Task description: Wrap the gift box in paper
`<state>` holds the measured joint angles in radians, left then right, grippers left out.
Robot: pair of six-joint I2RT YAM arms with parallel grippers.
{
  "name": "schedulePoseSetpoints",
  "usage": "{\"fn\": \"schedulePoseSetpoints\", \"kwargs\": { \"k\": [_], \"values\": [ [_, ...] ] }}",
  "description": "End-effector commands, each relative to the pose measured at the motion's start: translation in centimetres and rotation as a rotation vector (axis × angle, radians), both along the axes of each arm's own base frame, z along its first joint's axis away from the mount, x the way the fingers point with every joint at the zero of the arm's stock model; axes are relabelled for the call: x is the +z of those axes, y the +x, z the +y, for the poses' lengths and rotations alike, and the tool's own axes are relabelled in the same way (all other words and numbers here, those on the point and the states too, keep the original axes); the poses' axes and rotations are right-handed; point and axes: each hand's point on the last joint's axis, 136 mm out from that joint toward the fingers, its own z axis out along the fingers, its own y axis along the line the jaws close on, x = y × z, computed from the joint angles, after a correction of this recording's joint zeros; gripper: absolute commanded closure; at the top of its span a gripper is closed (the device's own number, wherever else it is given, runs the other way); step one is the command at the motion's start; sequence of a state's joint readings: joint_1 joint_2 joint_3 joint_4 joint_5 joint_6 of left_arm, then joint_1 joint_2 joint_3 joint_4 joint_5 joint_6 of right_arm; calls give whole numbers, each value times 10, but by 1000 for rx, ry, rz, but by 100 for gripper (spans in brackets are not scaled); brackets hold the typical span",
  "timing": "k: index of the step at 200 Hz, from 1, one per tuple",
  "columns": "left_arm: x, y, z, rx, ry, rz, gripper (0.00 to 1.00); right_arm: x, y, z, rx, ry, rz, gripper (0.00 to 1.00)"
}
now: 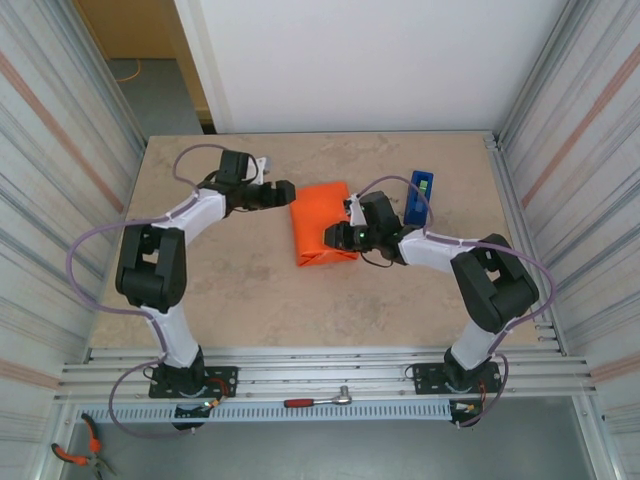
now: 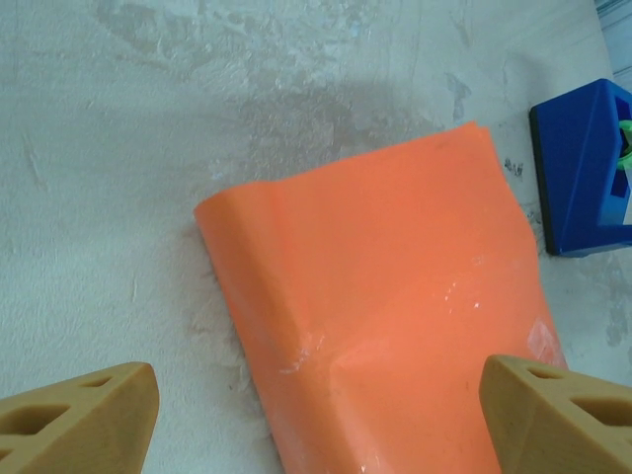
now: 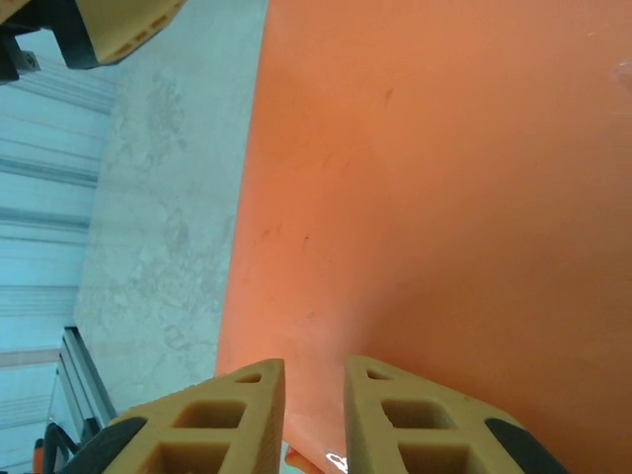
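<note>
So the table (image 1: pixel 250 300) is a pale stone-look slab, and the biggest coloured thing on it is the paper (image 1: pixel 322 222). It's bright orange, folded over into a boxy bundle sitting about mid-table, a bit toward the far side. The gift box is covered by it, so I can't see it.

The left pincer (image 1: pixel 284 191) sits right at the bundle's left edge with its jaws wide apart. In its wrist view one finger sits over bare table and the other over the orange, and it's gripping nothing.

The right pincer (image 3: pixel 314 375) is at the near right corner of the bundle. Its fingers are pulled almost together, with a bit of orange fold in the slim gap, so it looks clamped on the paper there.

A blue tape dispenser (image 1: pixel 420 197) stands just beyond the right arm, near the bundle but not touching it. Smallest bit: a ratchet (image 1: pixel 318 400) lying on the front rail between the arm bases.
</note>
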<state>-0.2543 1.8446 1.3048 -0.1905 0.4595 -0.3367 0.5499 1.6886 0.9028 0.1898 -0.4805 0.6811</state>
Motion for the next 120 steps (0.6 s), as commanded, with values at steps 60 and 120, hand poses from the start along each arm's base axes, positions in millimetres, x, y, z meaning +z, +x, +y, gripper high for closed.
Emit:
{"fn": "schedulePoseSetpoints", "kwargs": {
  "k": [60, 120],
  "values": [
    [-30, 33, -1, 95, -24, 142, 14, 52, 57, -58, -136, 16, -46, 39],
    [-40, 41, -19, 124, -124, 202, 14, 0, 54, -54, -125, -11, 55, 37]
  ]
}}
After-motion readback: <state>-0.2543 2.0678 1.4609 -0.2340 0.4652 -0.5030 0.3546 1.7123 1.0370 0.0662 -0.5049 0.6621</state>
